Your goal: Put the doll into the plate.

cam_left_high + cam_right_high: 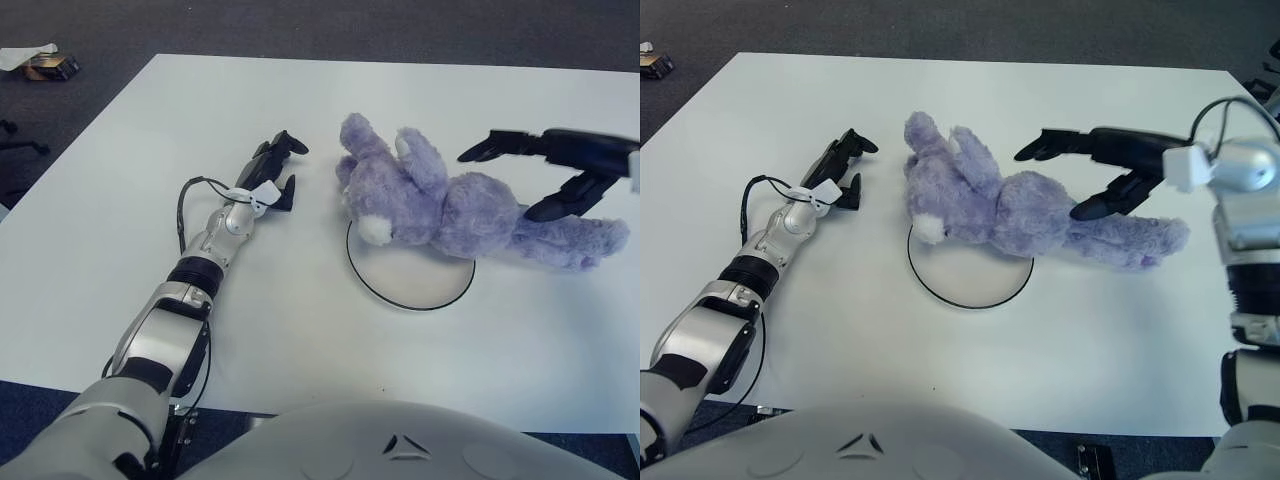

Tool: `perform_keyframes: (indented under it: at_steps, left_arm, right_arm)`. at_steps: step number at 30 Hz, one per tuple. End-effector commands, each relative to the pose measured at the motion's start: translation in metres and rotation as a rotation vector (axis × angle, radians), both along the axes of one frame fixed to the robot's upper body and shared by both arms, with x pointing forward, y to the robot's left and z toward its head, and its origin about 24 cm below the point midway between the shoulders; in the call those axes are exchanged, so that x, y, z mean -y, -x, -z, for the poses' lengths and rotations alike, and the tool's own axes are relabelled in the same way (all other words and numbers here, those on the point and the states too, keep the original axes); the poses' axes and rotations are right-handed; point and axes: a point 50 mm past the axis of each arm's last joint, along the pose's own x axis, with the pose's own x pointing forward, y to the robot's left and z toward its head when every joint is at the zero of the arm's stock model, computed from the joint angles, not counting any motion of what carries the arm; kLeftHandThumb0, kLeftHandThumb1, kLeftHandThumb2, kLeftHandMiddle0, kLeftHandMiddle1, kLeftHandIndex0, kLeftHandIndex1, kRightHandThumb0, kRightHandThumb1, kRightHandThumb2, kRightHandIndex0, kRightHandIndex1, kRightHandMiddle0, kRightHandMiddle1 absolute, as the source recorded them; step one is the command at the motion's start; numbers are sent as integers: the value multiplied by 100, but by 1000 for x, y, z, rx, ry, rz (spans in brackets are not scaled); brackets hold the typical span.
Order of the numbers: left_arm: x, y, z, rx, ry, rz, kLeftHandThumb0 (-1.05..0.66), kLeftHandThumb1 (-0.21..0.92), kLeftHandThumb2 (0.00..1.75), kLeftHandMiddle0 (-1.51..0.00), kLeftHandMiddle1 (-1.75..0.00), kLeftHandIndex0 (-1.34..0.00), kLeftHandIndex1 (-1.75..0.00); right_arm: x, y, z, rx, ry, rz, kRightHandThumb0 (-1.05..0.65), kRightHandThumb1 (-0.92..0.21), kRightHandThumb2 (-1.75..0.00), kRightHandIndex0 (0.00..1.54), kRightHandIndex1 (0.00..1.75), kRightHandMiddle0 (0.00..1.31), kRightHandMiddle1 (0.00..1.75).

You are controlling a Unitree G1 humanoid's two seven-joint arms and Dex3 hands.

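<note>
A purple plush doll [450, 210] lies on its side across the far rim of the white round plate [410, 285]. Its rump and back overlap the plate's edge; its ears [580, 240] stretch right onto the bare table. My right hand [1050, 185] hovers just over the doll's head and ears, fingers spread open and holding nothing. My left hand [290, 175] shows on the table to the left of the doll's legs, fingers relaxed and empty.
The white table [300, 340] runs wide on all sides of the plate. Dark carpet lies beyond the far edge, with a small box and paper [40, 62] on the floor at the far left.
</note>
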Motion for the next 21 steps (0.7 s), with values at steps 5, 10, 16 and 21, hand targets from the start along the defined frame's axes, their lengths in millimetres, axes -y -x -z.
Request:
perform_keyframes:
  at_steps: [5, 10, 16, 21]
  left_arm:
    - [-4, 10, 25, -114, -59, 11, 27, 35, 156, 0, -117, 0, -153]
    - [-5, 9, 25, -114, -79, 16, 29, 36, 158, 0, -114, 0, -153]
    - [-7, 9, 25, -119, -89, 19, 30, 37, 159, 0, -111, 0, -153]
    - [-7, 9, 25, -122, -91, 18, 30, 36, 159, 0, -111, 0, -152]
  right_arm:
    - [5, -18, -11, -61, -121, -7, -94, -77, -30, 8, 45, 0, 67]
    - [3, -39, -10, -130, -263, -108, -101, -77, -31, 13, 47, 0, 67]
    - [11, -54, 0, -441, -562, -235, -104, -83, -27, 13, 46, 0, 63]
    - [27, -47, -3, -537, -584, -81, -90, -72, -57, 21, 47, 2, 87]
